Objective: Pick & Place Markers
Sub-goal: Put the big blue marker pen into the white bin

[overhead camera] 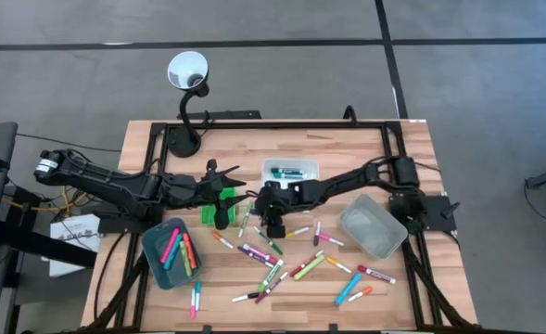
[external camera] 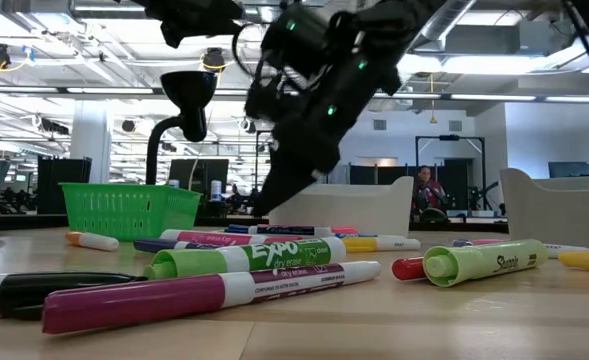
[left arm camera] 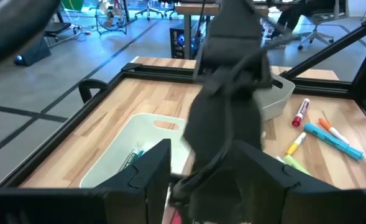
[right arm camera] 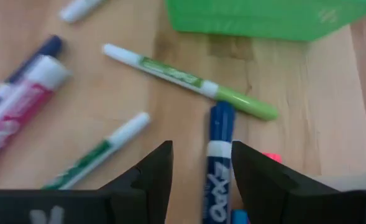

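Two jaws apart: right gripper point(right arm camera: 197, 171) straddles blue marker point(right arm camera: 217, 167) nr green tray point(right arm camera: 263, 17); left gripper point(overhead camera: 224, 195) empty.

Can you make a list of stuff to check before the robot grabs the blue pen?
1. Blue marker sits between the right pincer tips: ok.
2. Right pincer open around it: ok.
3. Marker lifted off the table yet: no.
4. Green marker lies just past the blue cap, may get bumped: not ok.
5. Left pincer waits open above the green tray, out of the way: ok.
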Robot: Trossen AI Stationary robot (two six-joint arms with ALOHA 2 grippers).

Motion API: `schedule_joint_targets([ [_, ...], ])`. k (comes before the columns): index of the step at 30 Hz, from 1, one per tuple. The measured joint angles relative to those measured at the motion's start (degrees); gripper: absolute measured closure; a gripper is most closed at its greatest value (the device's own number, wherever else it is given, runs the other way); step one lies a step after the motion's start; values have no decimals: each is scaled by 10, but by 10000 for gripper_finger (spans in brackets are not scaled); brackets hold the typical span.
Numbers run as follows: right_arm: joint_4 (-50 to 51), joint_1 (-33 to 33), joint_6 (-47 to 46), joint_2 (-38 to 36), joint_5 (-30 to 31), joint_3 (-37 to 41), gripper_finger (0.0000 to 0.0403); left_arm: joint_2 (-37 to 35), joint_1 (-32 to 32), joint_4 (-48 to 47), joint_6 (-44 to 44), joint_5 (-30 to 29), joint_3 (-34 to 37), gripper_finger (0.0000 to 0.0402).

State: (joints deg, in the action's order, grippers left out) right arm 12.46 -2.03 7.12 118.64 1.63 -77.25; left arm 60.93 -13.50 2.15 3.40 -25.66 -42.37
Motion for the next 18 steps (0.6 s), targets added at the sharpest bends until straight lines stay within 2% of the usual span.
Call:
schedule_joint_targets([
  [8,55,10,-8,51,11,-57,276,0,0,4,-1,0,0,236],
  [18,126,-2,28,50,30,-72,339,0,0,5,-1,0,0,236],
])
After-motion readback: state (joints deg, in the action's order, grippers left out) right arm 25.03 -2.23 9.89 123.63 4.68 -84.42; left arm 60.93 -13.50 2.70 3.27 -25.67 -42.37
